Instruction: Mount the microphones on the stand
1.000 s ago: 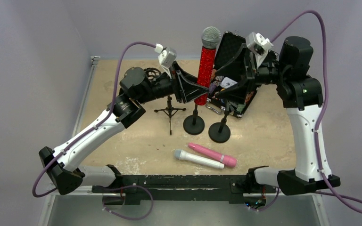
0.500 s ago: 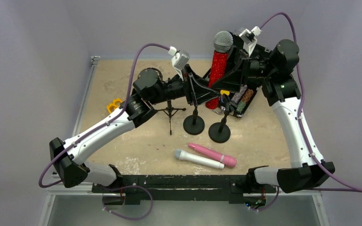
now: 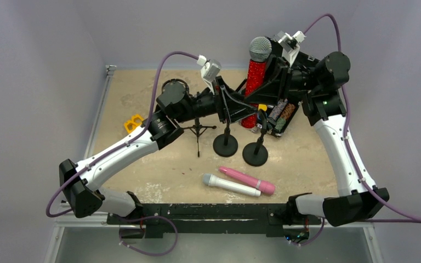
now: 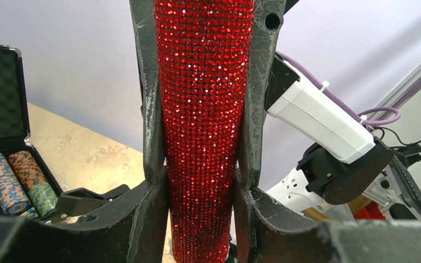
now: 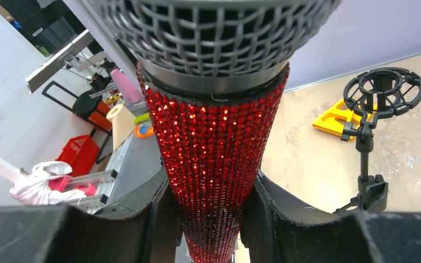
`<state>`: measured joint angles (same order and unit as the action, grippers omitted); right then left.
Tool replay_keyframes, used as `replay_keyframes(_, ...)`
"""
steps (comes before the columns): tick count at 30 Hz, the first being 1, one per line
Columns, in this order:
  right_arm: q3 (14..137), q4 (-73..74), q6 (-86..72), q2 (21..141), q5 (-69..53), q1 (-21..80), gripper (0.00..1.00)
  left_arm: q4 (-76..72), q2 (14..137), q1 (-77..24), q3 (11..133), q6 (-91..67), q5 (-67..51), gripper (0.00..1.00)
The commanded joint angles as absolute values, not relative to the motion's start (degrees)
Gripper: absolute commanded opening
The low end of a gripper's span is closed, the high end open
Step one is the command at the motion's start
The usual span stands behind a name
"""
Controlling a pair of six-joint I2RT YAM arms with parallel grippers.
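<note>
Jaws of the left gripper (image 4: 200,82) are clamped on the glittery shaft of the red microphone (image 3: 256,76). The jaws of the right gripper (image 5: 211,208) are pressed against the same shaft just under the grey mesh head. The red microphone is held upright in the air by both arms, above the back of the table (image 3: 159,164), over the two round-base stands (image 3: 225,143) and beside the open chip case (image 3: 282,115). The white microphone (image 3: 230,185) and pink microphone (image 3: 248,180) are lying side by side, touching, near the front edge, not yet handled. A tripod stand (image 3: 198,130) is seen left of the round bases.

The step in hand is judged to be a two-arm carry or regrip before the seating. It is done well if one grip is kept firm while the other is eased, never both at once. The shaft is best kept vertical, so that the tail can be lowered straight onto a stand top. The stand tops are hidden behind the arms in the top view, so which holder is meant cannot be told; probably the nearer round base. Side push on the thin stand pole is to be avoided, since tipping looks likely. The glitter surface is probably grippy, so twisting between two grips is to be avoided.
</note>
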<state>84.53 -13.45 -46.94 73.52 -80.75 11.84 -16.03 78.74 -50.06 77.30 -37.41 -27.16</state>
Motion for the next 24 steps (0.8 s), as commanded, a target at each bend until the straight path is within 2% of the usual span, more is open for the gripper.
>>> replay_keyframes(1, 84.7, -18.6, -48.5, 72.8, -84.7, 12.4, 0.00, -21.1, 75.1, -50.4, 75.0, -38.8, -24.6, 0.26)
replay_keyframes(2, 84.9, -18.3, -47.8, 72.7, -85.4, 12.5, 0.00, -20.7, 73.5, -50.4, 73.9, -38.4, -24.3, 0.36)
replay_keyframes(3, 85.0, -17.7, -47.3, 72.7, -86.1, 12.4, 0.00, -20.9, 72.0, -50.3, 72.6, -37.5, -24.4, 0.40)
replay_keyframes(4, 85.2, -16.6, -45.6, 72.7, -86.7, 12.3, 0.00, -21.5, 70.3, -50.2, 70.7, -36.9, -24.7, 0.57)
replay_keyframes(6, 85.7, -12.2, -41.3, 72.6, -87.5, 12.4, 0.00, -22.8, 66.5, -49.7, 66.3, -35.8, -25.6, 0.83)
replay_keyframes(7, 86.0, -9.3, -38.4, 72.6, -87.6, 12.4, 0.00, -22.9, 64.6, -49.3, 64.7, -35.3, -26.2, 0.94)
replay_keyframes(8, 86.2, -5.9, -35.2, 72.5, -87.6, 12.3, 0.00, -22.3, 62.8, -48.7, 63.7, -35.0, -26.9, 0.99)
replay_keyframes(15, 86.4, 8.6, -20.6, 71.4, -87.8, 12.4, 0.00, -10.3, 58.2, -44.7, 68.0, -32.0, -27.9, 0.99)
replay_keyframes(24, 85.0, 10.1, -18.5, 70.3, -88.2, 13.2, 0.00, -10.5, 72.5, -45.2, 82.8, -33.8, -30.0, 0.98)
